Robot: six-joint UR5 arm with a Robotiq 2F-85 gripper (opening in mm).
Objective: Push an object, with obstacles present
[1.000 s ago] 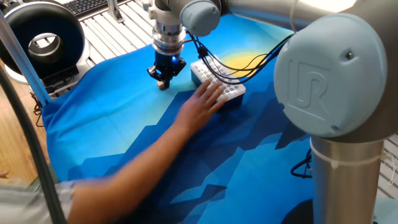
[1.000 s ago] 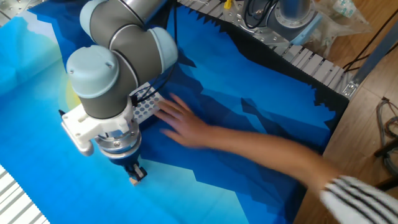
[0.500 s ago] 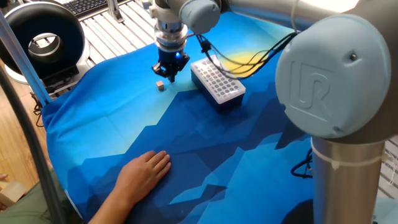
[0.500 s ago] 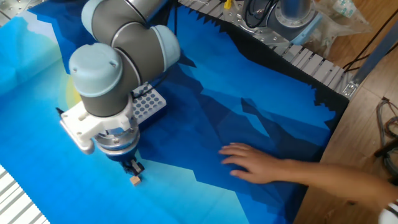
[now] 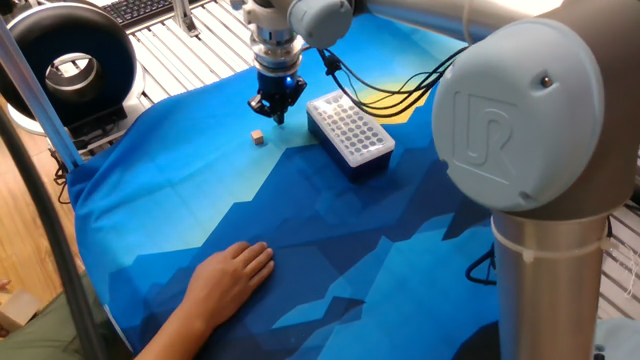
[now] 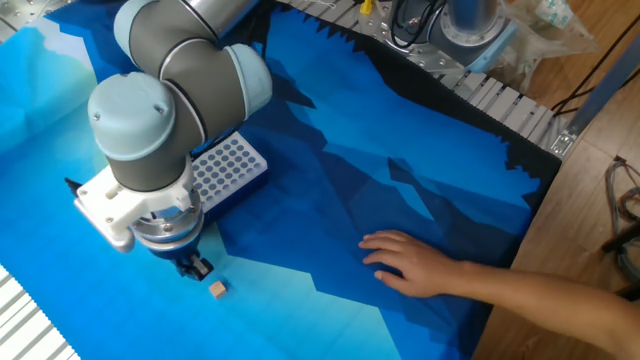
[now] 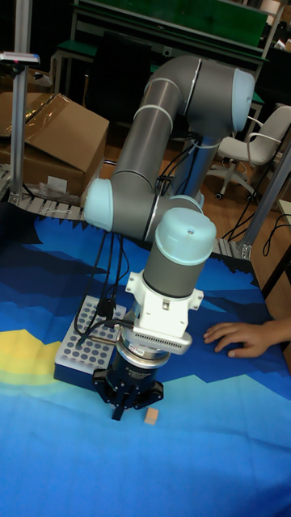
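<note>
A: Where is the cube right now?

B: The tiny tan wooden cube (image 5: 258, 137) sits on the blue cloth (image 5: 300, 230) in the upper left of one fixed view, loose and touched by nothing. In the other fixed view it lies low and left of centre (image 6: 217, 289); in the tall fixed view it shows near the bottom, just right of the tool (image 7: 150, 418).

A: And the gripper?

B: The gripper (image 5: 277, 110) hangs just beside the cube, up and to the right of it in one fixed view, fingertips pointing down at the cloth. In the other fixed view it sits just left of and above the cube (image 6: 194, 268), with a small gap between them. The jaws look drawn close together with nothing between them — though the fingers are small and dark, so I cannot tell for sure how narrow the gap is.

A: What about the obstacle?

B: The box (image 5: 349, 134) with dark blue sides and a white perforated top lies right of the gripper in one fixed view, near it but apart from the cube. In the tall fixed view it is left of the tool, partly behind the arm (image 7: 90, 338).

A: Anything else on the table?

B: A person's hand (image 5: 232, 278) rests flat on the cloth in the lower left of one fixed view — well apart from cube and box.
</note>
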